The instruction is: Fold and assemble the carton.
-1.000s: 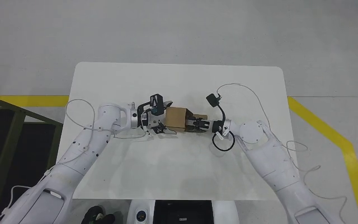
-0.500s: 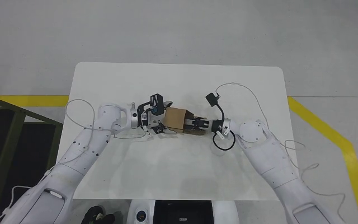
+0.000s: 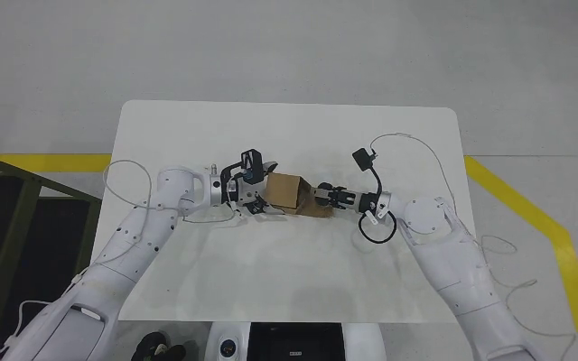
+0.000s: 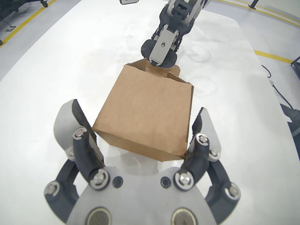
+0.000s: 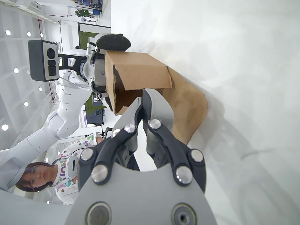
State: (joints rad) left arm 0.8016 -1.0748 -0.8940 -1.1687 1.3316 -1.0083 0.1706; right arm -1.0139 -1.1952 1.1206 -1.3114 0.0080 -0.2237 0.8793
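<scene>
A brown carton is held up over the middle of the white table. My left gripper is spread wide around its closed end, one finger pressed against each side wall. The far end is open, and a long flap sticks out from it above the table. My right gripper is at that open end with its fingers pressed together, its tip at the mouth's edge. In the right wrist view the shut fingers stand beside the flap, under the carton's upper wall.
Loose white cables arc over the table to the right of the carton, and another lies at the left. Bare tabletop lies in front of and behind the carton.
My right arm has drawn back to the right, away from the carton. The flap still hangs above the table. The left gripper keeps its hold, hardly moved.
</scene>
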